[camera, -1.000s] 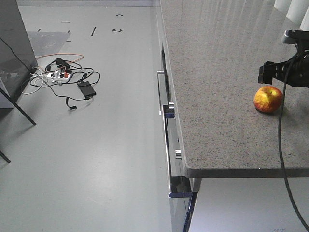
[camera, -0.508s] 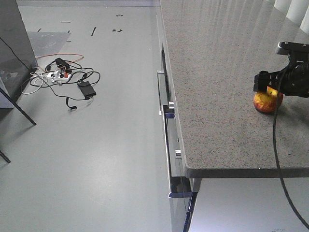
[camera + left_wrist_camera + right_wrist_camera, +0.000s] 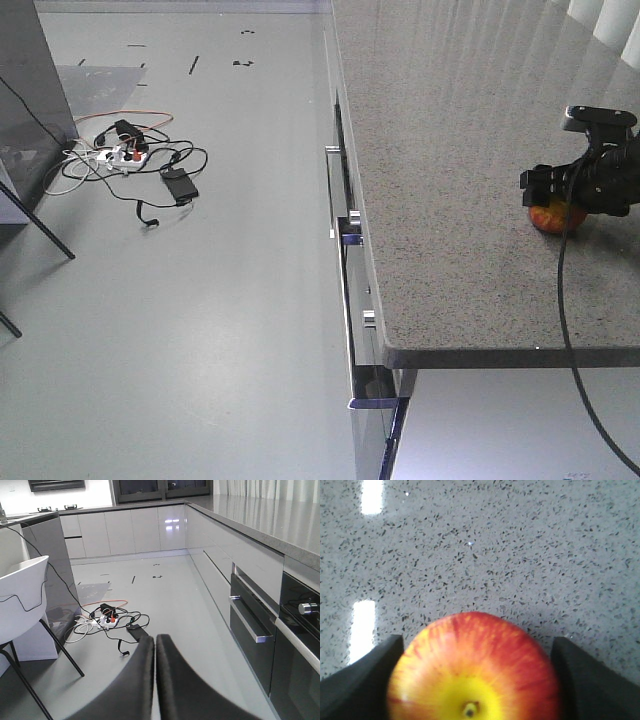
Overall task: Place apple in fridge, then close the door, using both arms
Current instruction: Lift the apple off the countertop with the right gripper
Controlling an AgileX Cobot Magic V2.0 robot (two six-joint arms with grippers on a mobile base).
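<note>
Right gripper (image 3: 477, 640) lowered over apple (image 3: 472, 675), fingers (image 3: 362, 685) spread astride; left gripper (image 3: 155, 639) pinched together, empty.

The right hand (image 3: 562, 192) has come down over the apple (image 3: 555, 219), now straddling and mostly hiding it.

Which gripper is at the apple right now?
The right gripper: its jaws straddle the apple on the countertop. The left gripper has shut jaws, pointing over the floor.
</note>
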